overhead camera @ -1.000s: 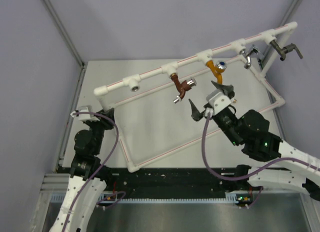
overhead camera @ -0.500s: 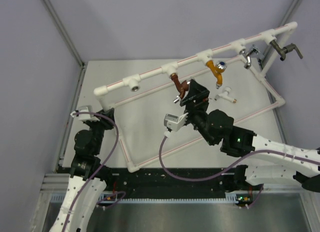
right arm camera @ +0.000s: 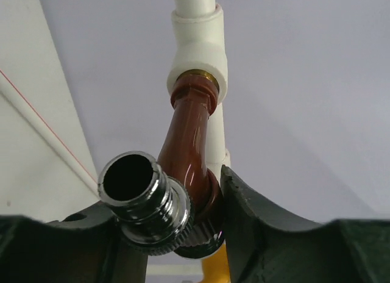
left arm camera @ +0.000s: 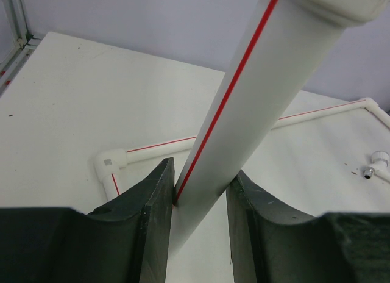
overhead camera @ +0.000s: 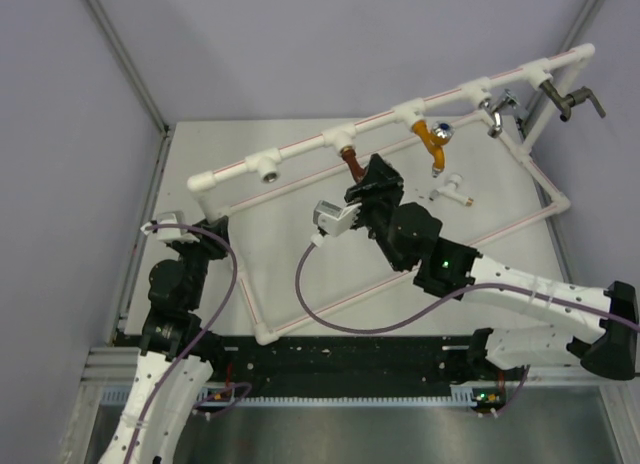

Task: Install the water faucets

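Grips the brown faucet (overhead camera: 351,162) with the right gripper (right arm camera: 166,197), just above centre of the top view, hanging from a white tee (right arm camera: 198,48). Clamps the white pipe (left arm camera: 244,112) with the left gripper (left arm camera: 200,180), lower centre of its wrist view.

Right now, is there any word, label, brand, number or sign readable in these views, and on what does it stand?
None can be read.
Small grey mark on the elbow fitting, left wrist view: too small to read.
The white pipe bears only a red stripe, no lettering.
The reddish-brown faucet shows no marking.
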